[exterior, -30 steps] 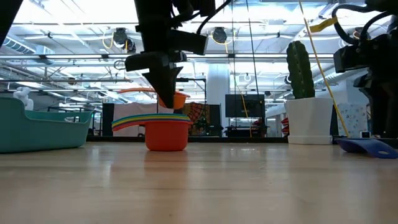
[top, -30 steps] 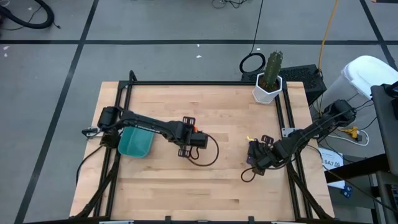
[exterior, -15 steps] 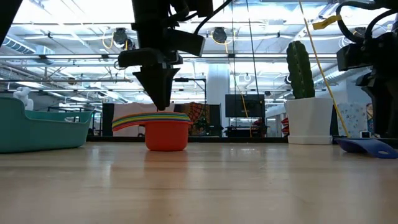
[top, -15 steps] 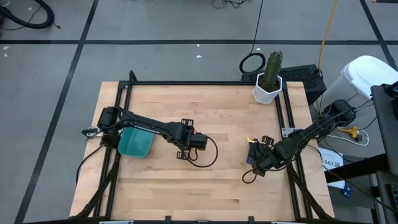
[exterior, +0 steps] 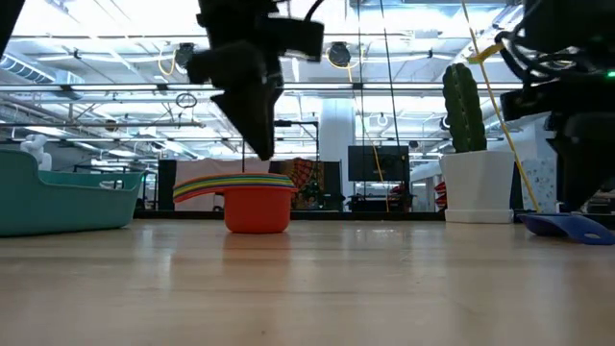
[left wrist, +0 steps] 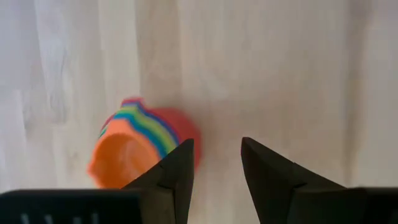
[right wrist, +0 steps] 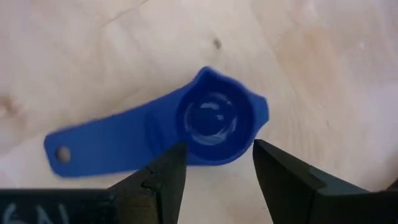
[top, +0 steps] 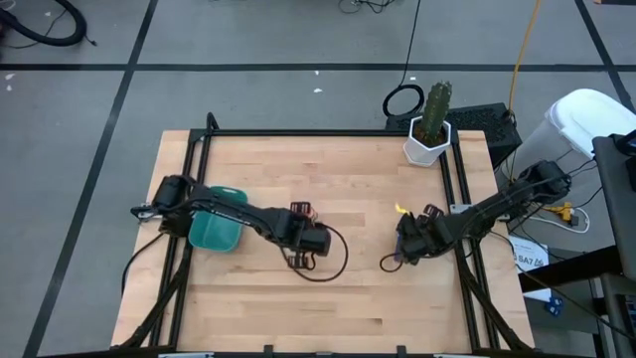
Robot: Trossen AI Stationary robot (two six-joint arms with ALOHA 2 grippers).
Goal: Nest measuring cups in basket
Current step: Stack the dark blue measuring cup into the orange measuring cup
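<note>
A stack of nested measuring cups [exterior: 256,204] stands on its red bottom cup near the table's middle, rainbow handles fanned to one side; an orange cup [left wrist: 121,158] sits innermost. My left gripper [left wrist: 214,155] hangs open above and just beside the stack, touching nothing. A lone blue cup [right wrist: 217,121] lies upright on the wood near the table's right edge, also seen in the low view [exterior: 567,227]. My right gripper [right wrist: 217,158] hovers open over it, fingers on either side of the bowl. The teal basket [top: 217,231] sits at the left, under the left arm.
A white pot with a cactus [top: 428,139] stands at the far right corner. Black rails [top: 328,132] frame the table. Cables loop in the air by each gripper. Bare wood lies between the stack and the blue cup and along the near edge.
My left gripper lowered the orange cup into the stack, let it go, and has shifted slightly toward the near edge. The orange cup now sits nested inside the stack. My right gripper has shifted a little toward the far edge, over the blue cup.
</note>
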